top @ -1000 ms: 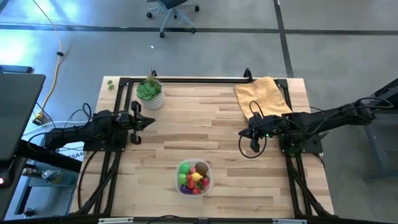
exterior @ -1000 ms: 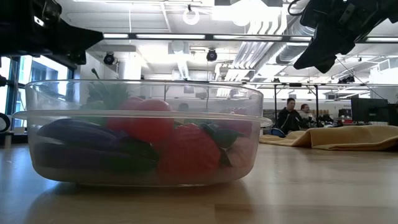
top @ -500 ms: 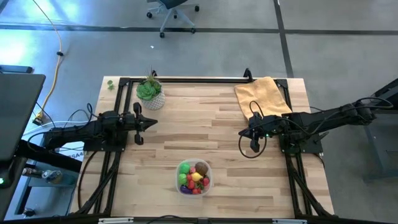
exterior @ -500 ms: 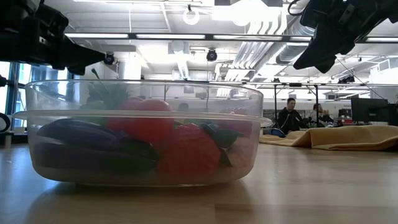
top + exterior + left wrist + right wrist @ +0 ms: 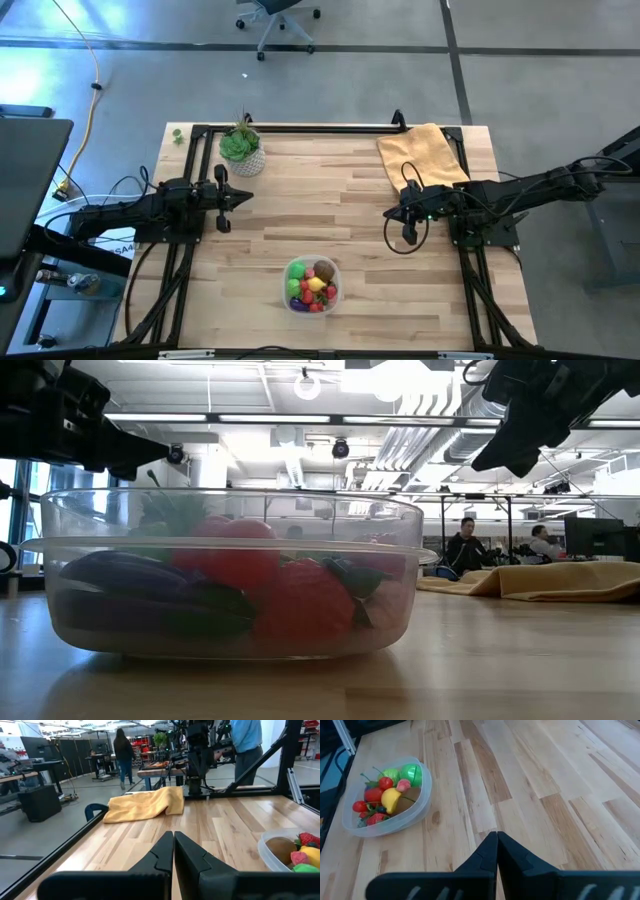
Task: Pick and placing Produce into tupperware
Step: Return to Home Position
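Left end effector (image 5: 238, 197), right end effector (image 5: 407, 233) closed, empty; tupperware (image 5: 287, 285) near front edge

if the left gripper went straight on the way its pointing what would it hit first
Probably the right gripper across the table, though depth is hard to judge. The left gripper points over bare wood, and the tupperware sits off to one side of that line.

surface (image 5: 340, 195) is showing pale wood planks, smooth and matt | tupperware (image 5: 300, 510) is looking like clear glossy plastic | produce (image 5: 313, 285) is shining like smooth plastic | yellow cloth (image 5: 422, 152) is looking soft and matt
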`<act>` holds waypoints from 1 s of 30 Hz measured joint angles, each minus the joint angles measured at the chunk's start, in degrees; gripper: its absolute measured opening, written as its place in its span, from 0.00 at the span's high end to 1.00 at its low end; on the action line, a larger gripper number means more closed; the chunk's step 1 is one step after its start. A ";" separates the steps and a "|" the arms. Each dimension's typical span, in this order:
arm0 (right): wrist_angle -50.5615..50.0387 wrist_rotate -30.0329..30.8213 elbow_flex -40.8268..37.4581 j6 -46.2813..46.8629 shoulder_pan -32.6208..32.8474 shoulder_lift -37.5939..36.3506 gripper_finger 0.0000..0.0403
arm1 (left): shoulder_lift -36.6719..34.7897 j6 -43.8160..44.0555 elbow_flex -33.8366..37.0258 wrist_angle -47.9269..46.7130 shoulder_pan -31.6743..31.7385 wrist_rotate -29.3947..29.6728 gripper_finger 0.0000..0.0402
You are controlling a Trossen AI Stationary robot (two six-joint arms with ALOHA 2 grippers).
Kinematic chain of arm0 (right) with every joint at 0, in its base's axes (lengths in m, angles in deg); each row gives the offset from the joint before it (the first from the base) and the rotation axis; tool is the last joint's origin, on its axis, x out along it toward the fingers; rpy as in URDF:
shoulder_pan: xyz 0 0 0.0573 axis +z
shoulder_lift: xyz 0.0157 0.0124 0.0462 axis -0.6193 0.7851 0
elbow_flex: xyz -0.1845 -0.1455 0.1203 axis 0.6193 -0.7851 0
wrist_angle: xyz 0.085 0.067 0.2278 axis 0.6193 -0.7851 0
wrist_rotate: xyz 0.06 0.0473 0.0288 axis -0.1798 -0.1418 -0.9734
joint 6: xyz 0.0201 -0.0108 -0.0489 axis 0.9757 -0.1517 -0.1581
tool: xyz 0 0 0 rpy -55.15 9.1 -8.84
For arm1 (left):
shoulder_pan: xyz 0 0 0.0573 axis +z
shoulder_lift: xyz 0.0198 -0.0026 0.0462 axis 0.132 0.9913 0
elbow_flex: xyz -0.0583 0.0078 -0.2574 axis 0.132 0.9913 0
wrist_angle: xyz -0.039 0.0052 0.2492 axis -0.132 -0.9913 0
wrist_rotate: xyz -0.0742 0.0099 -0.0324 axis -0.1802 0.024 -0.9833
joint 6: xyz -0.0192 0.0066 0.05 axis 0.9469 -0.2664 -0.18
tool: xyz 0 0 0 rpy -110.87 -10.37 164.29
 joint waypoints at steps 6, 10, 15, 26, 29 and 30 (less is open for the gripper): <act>9.81 0.76 0.00 3.91 -0.02 0.02 1.00 | 0.00 0.02 -0.02 0.00 0.00 0.00 0.99; 25.21 5.77 0.03 1.40 -0.01 0.02 1.00 | 0.00 0.02 -0.04 -0.02 0.00 0.00 0.99; 45.40 7.97 0.06 -4.67 -0.02 0.02 1.00 | 0.02 0.02 -0.04 -0.02 0.00 0.00 0.99; 56.75 -10.85 3.61 -7.03 -6.90 -7.97 1.00 | 0.00 0.04 -0.04 -0.02 -0.02 -0.02 0.99; 45.34 -13.64 7.71 -7.57 -9.79 -13.09 1.00 | 0.01 0.05 -0.04 -0.02 0.00 -0.02 0.99; 40.61 -13.98 9.39 -7.89 -10.49 -14.88 1.00 | 0.01 0.07 -0.04 -0.02 -0.01 -0.01 0.99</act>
